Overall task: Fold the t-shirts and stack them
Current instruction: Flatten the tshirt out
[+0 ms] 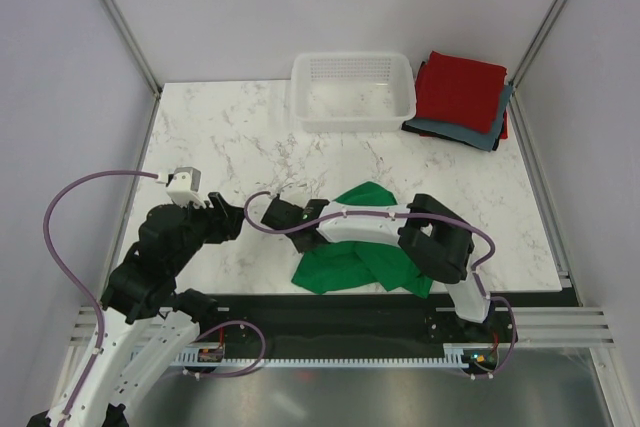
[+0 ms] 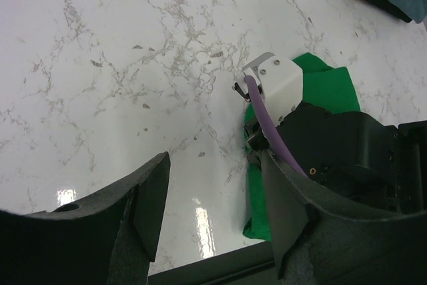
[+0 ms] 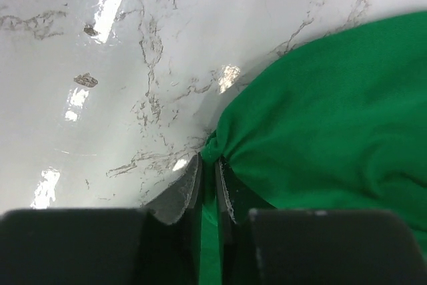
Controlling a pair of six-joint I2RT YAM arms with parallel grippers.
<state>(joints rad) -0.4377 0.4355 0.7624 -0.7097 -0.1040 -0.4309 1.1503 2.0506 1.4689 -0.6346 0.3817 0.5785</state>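
A bright green t-shirt (image 1: 345, 269) lies crumpled at the near middle of the marble table, partly hidden under my right arm. My right gripper (image 1: 298, 227) reaches left across it and is shut on the shirt's left edge; in the right wrist view the gripper (image 3: 208, 165) pinches a gathered fold of green cloth (image 3: 333, 118). The left gripper (image 1: 238, 219) hovers just left of that spot, open and empty (image 2: 213, 191), with the green shirt (image 2: 327, 88) to its right. A folded red t-shirt (image 1: 460, 87) sits on a folded grey-blue one (image 1: 455, 129) at the back right.
A white mesh basket (image 1: 352, 117) stands at the back middle, beside the folded stack. Bare marble (image 1: 220, 137) spreads across the left half of the table. The enclosure's frame posts rise at the back corners, and a black rail runs along the near edge.
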